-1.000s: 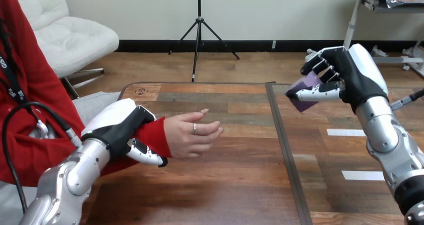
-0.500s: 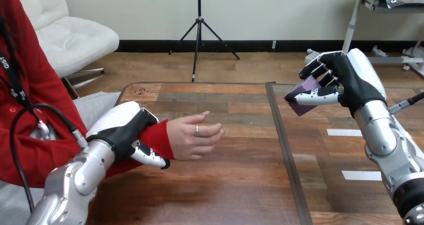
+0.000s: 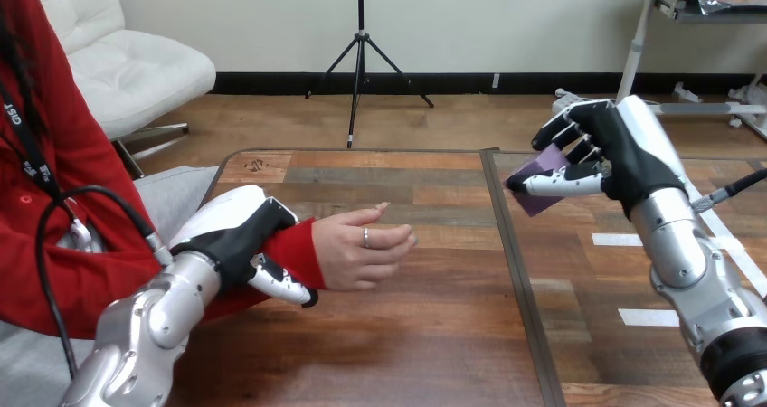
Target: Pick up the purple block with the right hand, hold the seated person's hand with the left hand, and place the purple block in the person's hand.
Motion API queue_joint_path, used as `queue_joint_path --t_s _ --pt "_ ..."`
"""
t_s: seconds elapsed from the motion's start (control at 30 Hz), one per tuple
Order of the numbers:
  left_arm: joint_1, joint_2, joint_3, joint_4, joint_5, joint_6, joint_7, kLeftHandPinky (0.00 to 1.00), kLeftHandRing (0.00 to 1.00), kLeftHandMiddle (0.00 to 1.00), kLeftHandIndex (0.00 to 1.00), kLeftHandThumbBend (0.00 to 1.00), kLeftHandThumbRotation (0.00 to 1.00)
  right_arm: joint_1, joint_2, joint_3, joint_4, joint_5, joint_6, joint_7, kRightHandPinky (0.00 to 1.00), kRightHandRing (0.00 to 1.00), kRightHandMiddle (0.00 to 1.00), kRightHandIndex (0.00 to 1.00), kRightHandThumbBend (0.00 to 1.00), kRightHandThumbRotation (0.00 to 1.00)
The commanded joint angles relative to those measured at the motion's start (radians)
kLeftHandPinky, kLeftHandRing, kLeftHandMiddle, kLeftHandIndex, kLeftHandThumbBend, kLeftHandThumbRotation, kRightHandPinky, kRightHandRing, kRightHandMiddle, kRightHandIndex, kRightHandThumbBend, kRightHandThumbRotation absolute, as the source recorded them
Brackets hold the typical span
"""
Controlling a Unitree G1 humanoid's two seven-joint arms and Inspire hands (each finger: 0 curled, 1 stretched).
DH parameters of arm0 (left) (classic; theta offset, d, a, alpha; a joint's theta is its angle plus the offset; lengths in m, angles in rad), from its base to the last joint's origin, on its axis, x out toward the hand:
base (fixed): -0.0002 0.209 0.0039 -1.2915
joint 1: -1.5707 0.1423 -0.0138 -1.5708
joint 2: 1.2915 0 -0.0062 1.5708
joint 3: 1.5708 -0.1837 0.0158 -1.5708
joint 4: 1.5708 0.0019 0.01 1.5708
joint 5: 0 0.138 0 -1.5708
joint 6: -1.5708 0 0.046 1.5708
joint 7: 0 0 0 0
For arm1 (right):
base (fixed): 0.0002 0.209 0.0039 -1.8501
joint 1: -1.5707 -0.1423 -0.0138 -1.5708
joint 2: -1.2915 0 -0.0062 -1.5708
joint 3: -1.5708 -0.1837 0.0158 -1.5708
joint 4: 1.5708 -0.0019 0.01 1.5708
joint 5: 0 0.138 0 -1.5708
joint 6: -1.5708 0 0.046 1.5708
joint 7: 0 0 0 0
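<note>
My right hand [image 3: 624, 154] hangs above the table's right half, its fingers and thumb curled round the purple block [image 3: 543, 179], which it holds in the air. At the left, my left hand [image 3: 240, 235] is curled round the person's wrist in the red sleeve. The person's hand [image 3: 366, 249] reaches out over the table [image 3: 425, 335] past my left hand, palm turned sideways with relaxed fingers and nothing in it. A wide gap separates the block from the person's hand.
A dark seam [image 3: 516, 271] runs front to back down the table between the two hands. Two white tape strips [image 3: 633, 241] lie on the right half under my right forearm.
My right hand has carried the purple block a little to the left. My left hand and the person's hand have shifted slightly right and toward the table's middle.
</note>
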Motion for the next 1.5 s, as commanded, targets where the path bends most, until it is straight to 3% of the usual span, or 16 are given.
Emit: queue_joint_path --t_s 0.0,1.47 --pt "-0.359 -0.203 -0.034 -0.077 -0.078 -0.104 0.078 0.17 0.24 0.34 0.36 0.65 0.00 -0.086 0.039 -0.026 -0.138 0.026 -0.003 -0.013 0.35 0.37 0.44 0.47 0.77 0.00" --pt "-0.436 -0.278 -0.039 -0.075 -0.059 -0.145 0.104 0.18 0.25 0.34 0.35 0.63 0.00 -0.104 0.058 -0.020 -0.103 0.008 -0.024 -0.018 0.33 0.36 0.43 0.46 0.80 0.00"
